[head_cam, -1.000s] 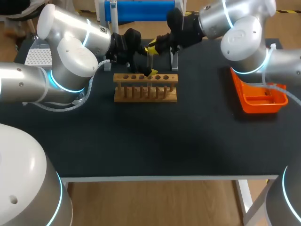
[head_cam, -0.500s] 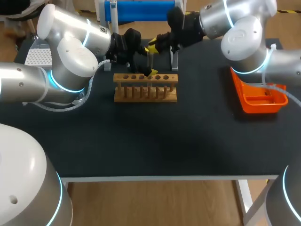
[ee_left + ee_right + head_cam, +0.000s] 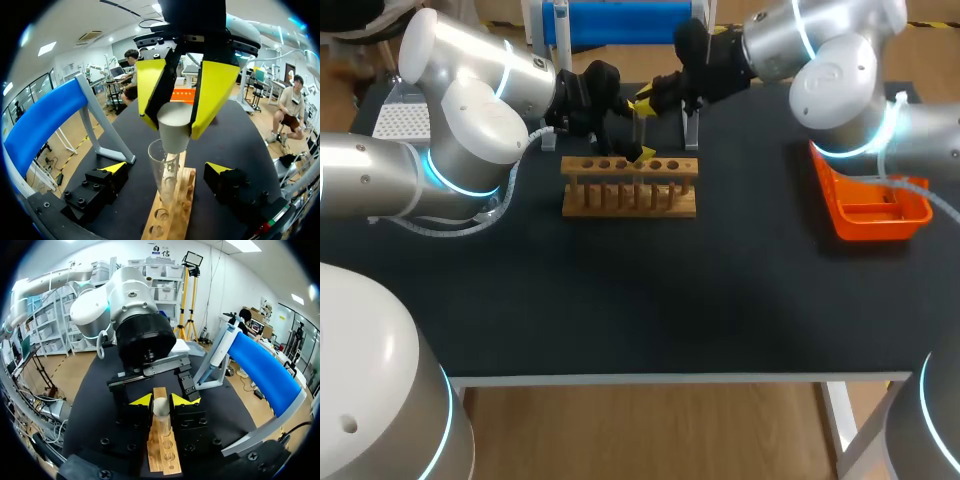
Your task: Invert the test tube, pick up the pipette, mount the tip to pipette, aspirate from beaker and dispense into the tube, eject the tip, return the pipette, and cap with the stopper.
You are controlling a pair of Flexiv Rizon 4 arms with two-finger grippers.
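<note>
Sitting well apart from the wooden rack (image 3: pixel 630 192) was an orange tray (image 3: pixel 835 215). The test tube (image 3: pixel 163 167) stood upright in the rack, between the left gripper's (image 3: pixel 167 169) spread fingers, touching neither. The right gripper (image 3: pixel 162 401) squeezed the stopper (image 3: pixel 174 130) right at the tube's mouth. Nothing had moved since a moment before.
</note>
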